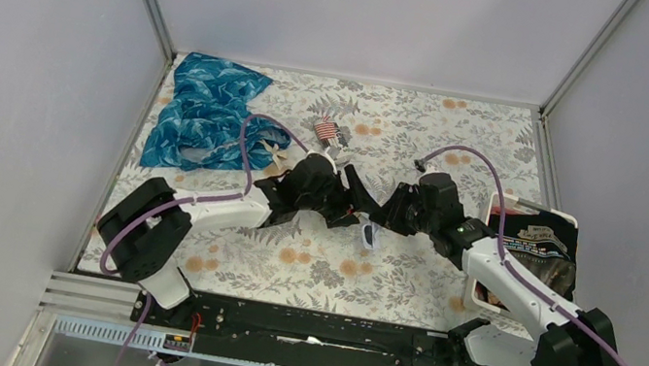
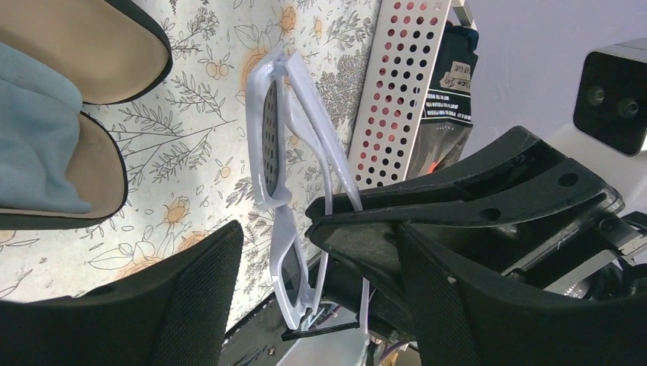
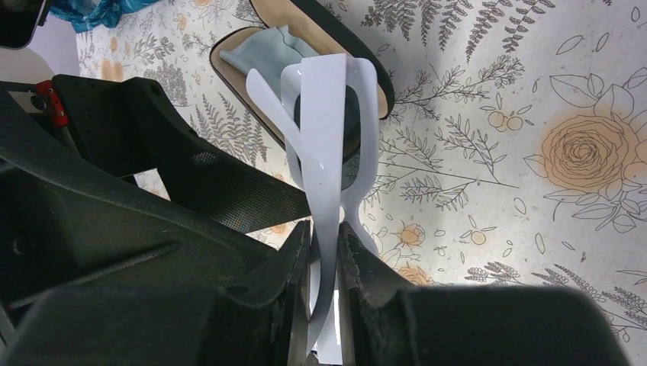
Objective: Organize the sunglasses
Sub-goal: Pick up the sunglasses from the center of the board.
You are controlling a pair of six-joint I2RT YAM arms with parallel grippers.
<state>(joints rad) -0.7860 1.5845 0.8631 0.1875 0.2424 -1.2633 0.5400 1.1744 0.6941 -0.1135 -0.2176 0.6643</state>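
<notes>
- The right gripper (image 3: 326, 252) was clenched on a slim temple arm of the sunglasses (image 2: 268, 137), the arm pinched between its two black fingers.
- The sunglasses, a pale white frame with dark lenses, were held near the middle of the floral tablecloth (image 1: 426, 135), between the two grippers; whether they touched the cloth could not be told.
- The left gripper (image 1: 351, 205) was released, its fingers spread wide, with the lower end of the frame between them; contact with the frame could not be told.
- An open glasses case (image 2: 91, 69) with a tan lining lay just left of the sunglasses, a light blue cloth (image 2: 34, 137) tucked inside it.
- A white perforated basket (image 2: 397, 84) stood at the right edge of the table with a dark packet (image 1: 541, 252) in it.
- A crumpled blue patterned fabric (image 1: 204, 110) lay at the far left.
</notes>
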